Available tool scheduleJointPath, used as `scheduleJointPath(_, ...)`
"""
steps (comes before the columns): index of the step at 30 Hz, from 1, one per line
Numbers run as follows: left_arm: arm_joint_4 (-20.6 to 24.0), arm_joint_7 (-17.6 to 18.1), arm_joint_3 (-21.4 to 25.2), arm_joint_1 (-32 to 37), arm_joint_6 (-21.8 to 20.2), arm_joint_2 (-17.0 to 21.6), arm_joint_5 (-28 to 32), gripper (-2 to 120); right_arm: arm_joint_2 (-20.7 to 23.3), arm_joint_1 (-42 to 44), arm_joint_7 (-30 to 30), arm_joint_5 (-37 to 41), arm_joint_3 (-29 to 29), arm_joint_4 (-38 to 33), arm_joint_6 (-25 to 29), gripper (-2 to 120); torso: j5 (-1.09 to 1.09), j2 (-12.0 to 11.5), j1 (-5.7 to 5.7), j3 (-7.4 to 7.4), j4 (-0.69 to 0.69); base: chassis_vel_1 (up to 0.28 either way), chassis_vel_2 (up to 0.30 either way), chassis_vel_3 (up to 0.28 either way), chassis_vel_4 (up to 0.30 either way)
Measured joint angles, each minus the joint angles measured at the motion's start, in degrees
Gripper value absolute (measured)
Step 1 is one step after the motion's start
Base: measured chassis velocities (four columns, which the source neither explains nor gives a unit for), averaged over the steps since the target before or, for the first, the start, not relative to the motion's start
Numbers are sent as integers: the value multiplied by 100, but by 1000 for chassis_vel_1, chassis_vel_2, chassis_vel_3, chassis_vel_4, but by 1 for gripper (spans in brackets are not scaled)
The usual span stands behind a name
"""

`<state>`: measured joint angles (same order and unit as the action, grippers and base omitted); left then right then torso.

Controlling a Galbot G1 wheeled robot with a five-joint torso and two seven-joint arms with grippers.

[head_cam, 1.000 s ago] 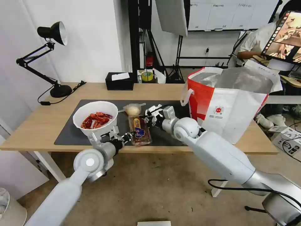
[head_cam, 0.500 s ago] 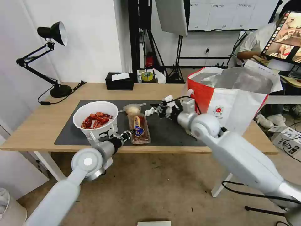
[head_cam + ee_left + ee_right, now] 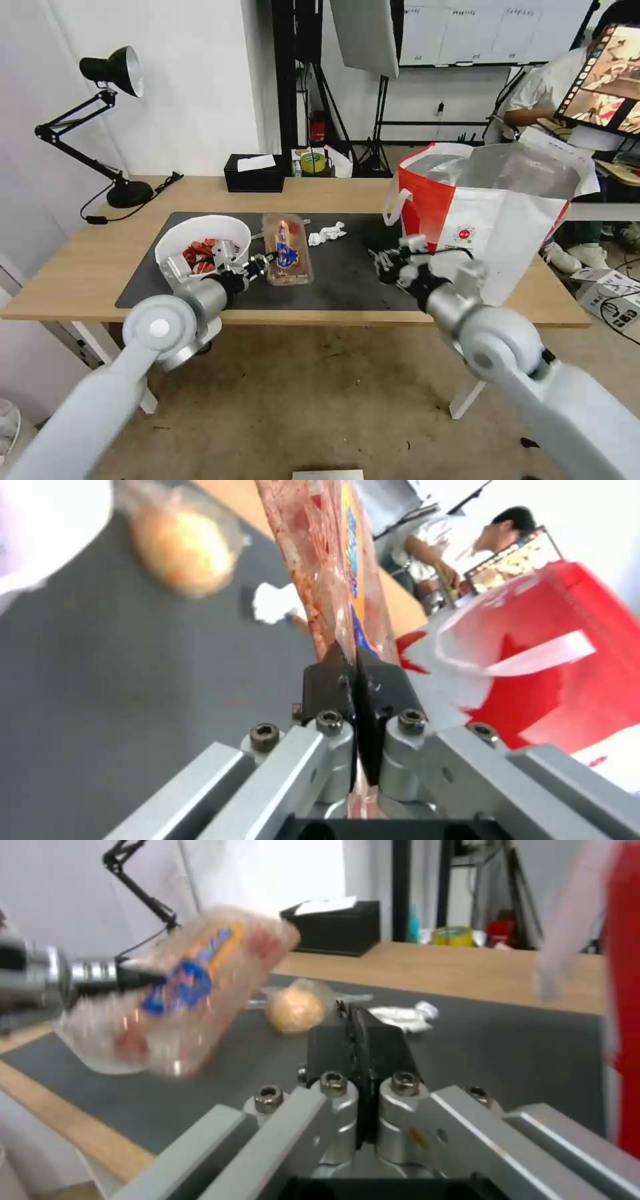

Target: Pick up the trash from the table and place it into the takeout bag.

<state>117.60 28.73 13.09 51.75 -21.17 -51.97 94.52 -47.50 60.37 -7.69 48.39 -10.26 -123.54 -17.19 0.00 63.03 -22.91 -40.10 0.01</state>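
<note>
You're mid-carry w/ the clear tray (image 3: pixel 287 248): left gripper (image 3: pixel 259 265) is pinching its near edge, jaws clamped tight on the plastic, and the tray is hanging tilted above the dark mat (image 3: pixel 347 283), just beside the white bowl of shells (image 3: pixel 202 248). Right gripper (image 3: pixel 388 265) is hovering over the mat's right part, close in front of the takeout bag (image 3: pixel 487 220), jaws pressed together w/ nothing between them. Small bag w/ beige lump (image 3: pixel 299 1006) and crumpled tissue (image 3: pixel 327 234) are lying on the mat, not yet picked, so I'd say you're early in the job. Next move, imo: you're needing to swing the tray across the bench (image 3: pixel 80 267), lift it above the bag's rim and over the foil-lined mouth before letting go; a thin edge grip on a tilted tray could slip, so go steady.
</note>
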Motion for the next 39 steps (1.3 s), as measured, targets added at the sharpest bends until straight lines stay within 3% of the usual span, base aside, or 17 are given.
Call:
scheduleJointPath(2,42,60,-97,-242,55,-8,104,0,9,672,-25,-225,-307,-241,247,0,1,0,0,0,-2,0,0,0,0)
scheduleJointPath(9,-45,115,-404,-1060,170,-141,250,0,-60,1346,-225,-509,-655,-437,767,0,0,0,-1,-1,-1,0,0,0,0)
scheduleJointPath(20,-476,170,-1300,-2691,375,-245,682,0,-402,1915,-147,-1261,-684,-346,1352,0,1,-1,-1,-1,1,0,0,0,0)
scheduleJointPath(22,-669,203,-1655,-3238,423,-472,728,0,-461,2004,-133,-1425,-679,-310,1411,0,0,-2,-1,-2,-1,0,0,0,0)
scheduleJointPath(27,-939,235,-2117,-3832,515,-830,752,0,-542,2124,-127,-1544,-681,-292,1495,0,1,-2,-1,-2,-2,0,0,0,0)
scheduleJointPath(30,-1263,236,-2625,-4362,619,-1272,747,0,-637,2284,-136,-1708,-724,-285,1708,0,0,-2,-1,-2,-1,0,0,0,0)
scheduleJointPath(37,-1696,211,-3059,-4772,677,-1753,607,0,-805,2604,-145,-2031,-813,-284,2046,0,2,-2,-1,-2,-2,0,0,0,0)
scheduleJointPath(39,-1916,207,-3182,-4882,691,-2050,500,0,-954,2846,-135,-2316,-848,-289,2232,0,1,-2,-1,-2,-1,0,0,0,0)
